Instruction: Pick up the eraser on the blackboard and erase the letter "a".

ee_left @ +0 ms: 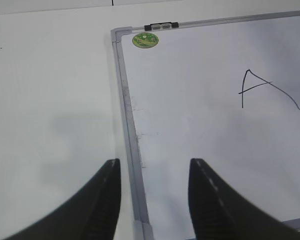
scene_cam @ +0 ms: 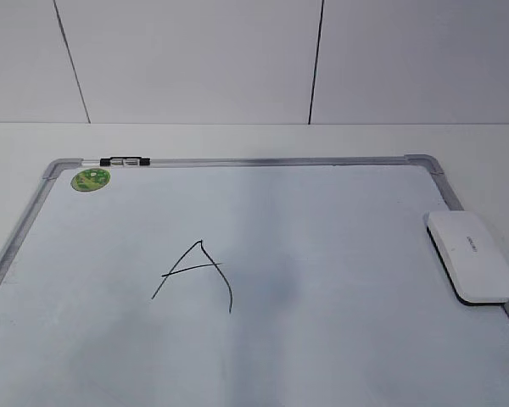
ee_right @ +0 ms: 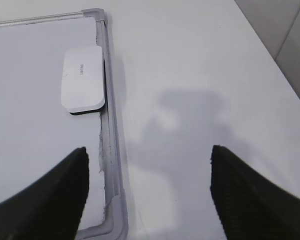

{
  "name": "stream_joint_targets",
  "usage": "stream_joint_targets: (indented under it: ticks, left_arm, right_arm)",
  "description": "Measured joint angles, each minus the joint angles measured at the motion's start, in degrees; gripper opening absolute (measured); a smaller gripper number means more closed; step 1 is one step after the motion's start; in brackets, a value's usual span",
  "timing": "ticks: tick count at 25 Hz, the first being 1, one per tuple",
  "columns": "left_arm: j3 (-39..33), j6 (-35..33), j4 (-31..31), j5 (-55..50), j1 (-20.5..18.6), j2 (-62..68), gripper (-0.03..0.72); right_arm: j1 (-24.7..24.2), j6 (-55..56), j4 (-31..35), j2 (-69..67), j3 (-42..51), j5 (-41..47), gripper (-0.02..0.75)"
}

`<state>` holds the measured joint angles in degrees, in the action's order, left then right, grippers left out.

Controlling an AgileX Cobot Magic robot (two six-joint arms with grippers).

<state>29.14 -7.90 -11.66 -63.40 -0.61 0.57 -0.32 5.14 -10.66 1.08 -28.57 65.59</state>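
Note:
The white eraser (scene_cam: 471, 254) lies flat on the whiteboard (scene_cam: 263, 161) against its right frame rail, and the right wrist view shows the eraser (ee_right: 82, 80) well ahead of my right gripper (ee_right: 149, 152). That gripper is open and empty, hovering over the whiteboard's near right corner (ee_right: 110, 210) and the table. My left gripper (ee_left: 154, 167) is open and empty above the whiteboard's left frame rail (ee_left: 127, 115). A letter "A" shows on the board. Neither gripper appears in the exterior view.
A tall angular capital A (scene_cam: 199, 271) is drawn mid-board; the left wrist view also shows the A (ee_left: 265, 90). A black-and-silver marker (scene_cam: 125, 160) rests on the top rail beside a green round sticker (scene_cam: 91, 179). White table surrounds the board, with a wall behind.

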Motion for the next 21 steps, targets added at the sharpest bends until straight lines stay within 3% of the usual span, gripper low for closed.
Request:
stream_joint_targets:
  ticks: [21]
  left_arm:
    - [0.0, 4.2, 2.3, 0.0, 0.0, 0.0, 0.272]
  right_arm:
    - [0.0, 0.0, 0.0, 0.0, 0.0, 0.1, 0.58]
